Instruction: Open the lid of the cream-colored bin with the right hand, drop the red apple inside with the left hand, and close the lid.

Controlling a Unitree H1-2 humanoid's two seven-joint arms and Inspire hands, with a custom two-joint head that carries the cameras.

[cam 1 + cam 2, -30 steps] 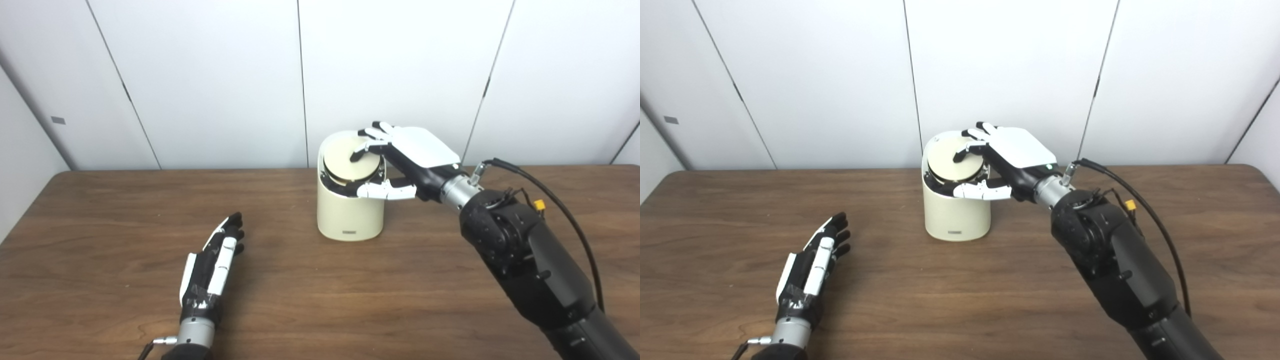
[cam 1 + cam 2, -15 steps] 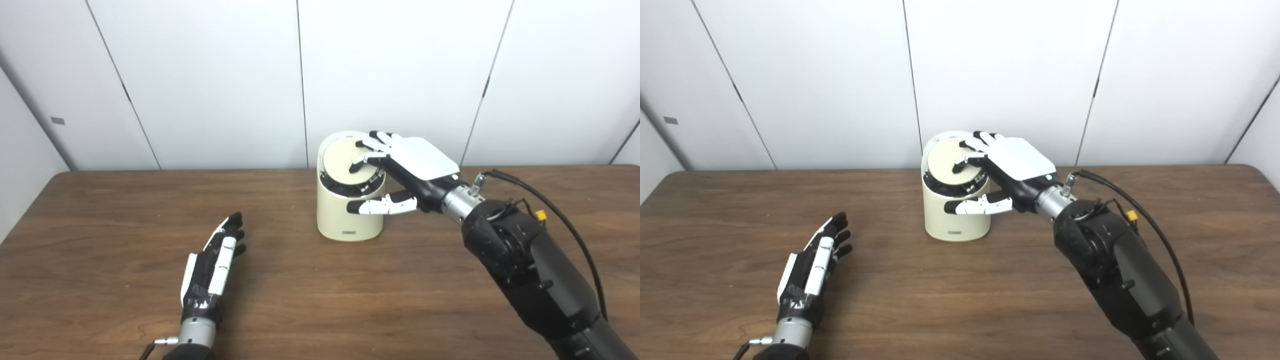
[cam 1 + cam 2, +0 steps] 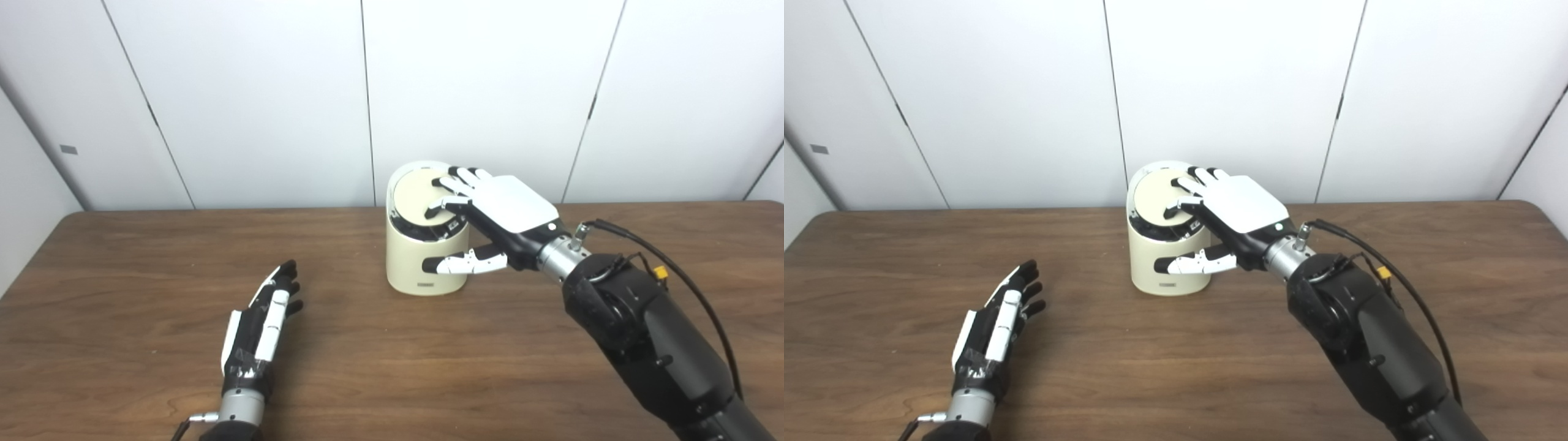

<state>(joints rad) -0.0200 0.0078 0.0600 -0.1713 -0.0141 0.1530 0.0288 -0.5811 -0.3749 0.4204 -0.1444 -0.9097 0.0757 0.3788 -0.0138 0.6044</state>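
At lower left of the frame the left hand (image 3: 260, 321) is held above the wooden table (image 3: 380, 361), empty, fingers extended. At centre stands the cream-colored bin (image 3: 422, 257); the right hand (image 3: 490, 214) lies spread over its lid (image 3: 411, 195), fingertips pressing it, grasping nothing. No apple shows.

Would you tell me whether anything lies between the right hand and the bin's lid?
Nothing visible does: the right hand is already over the bin, fingers on the lid.
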